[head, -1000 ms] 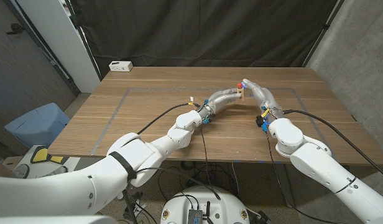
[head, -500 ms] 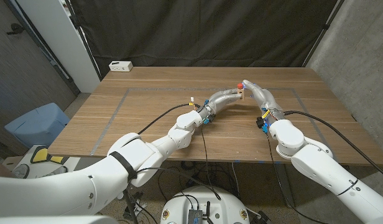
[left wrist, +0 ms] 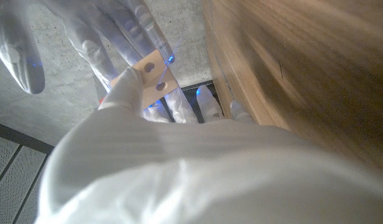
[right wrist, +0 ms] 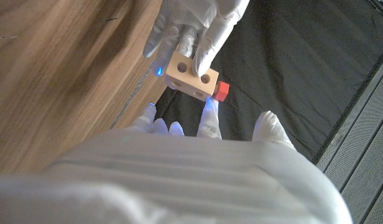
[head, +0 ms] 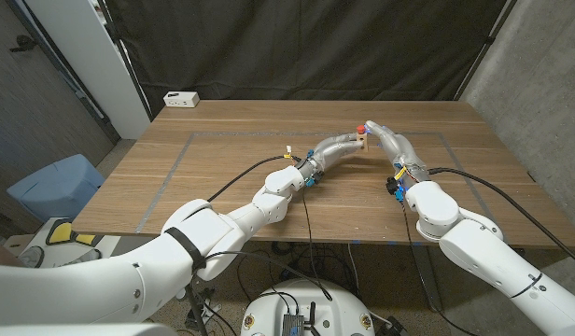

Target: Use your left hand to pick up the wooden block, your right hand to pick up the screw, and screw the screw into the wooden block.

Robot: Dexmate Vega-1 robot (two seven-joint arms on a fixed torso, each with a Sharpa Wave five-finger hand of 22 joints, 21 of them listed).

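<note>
My left hand holds the small wooden block above the table's middle, fingers gripping its far end. The block shows two round holes in the right wrist view. The red screw sticks out of the block, its head at the block's corner. My right hand reaches in from the other side with its fingers spread. One fingertip touches the screw head, and the thumb stands apart from it. In the left wrist view the block sits between both hands.
A taped rectangle outline marks the wooden table. A white power strip lies at the far left corner. A black curtain hangs behind the table, and a blue bin stands on the floor to the left.
My right forearm has shifted very slightly. Both hands, the block and the screw stay where they were.
</note>
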